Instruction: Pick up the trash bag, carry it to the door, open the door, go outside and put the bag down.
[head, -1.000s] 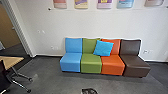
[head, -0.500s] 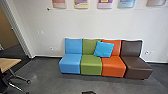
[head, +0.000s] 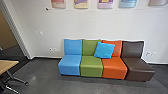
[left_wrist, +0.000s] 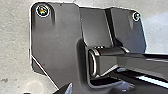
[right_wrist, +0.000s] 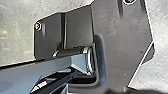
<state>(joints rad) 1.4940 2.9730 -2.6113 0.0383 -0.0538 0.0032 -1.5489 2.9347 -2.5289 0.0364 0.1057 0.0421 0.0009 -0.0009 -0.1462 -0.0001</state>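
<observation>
In the head view, a brown door-like panel (head: 5, 35) stands at the far left, beyond a pale door frame (head: 18, 32). The robot's own dark plate and jointed bar take up much of both wrist views, over a grey floor (left_wrist: 15, 50). How my left gripper and my right gripper stand cannot be made out, nor whether either holds a bag.
Against the white wall is a row of seats: blue (head: 70, 65), green (head: 91, 67), orange (head: 114, 68) and brown (head: 140, 68), with a blue cushion (head: 104, 50). A wooden table (head: 7, 66) with metal legs is at the left. Pictures hang above.
The head camera's view has shifted: the seats show slightly larger and lower, the table further left. A small dark thing at the bottom middle has passed out of the head view.
</observation>
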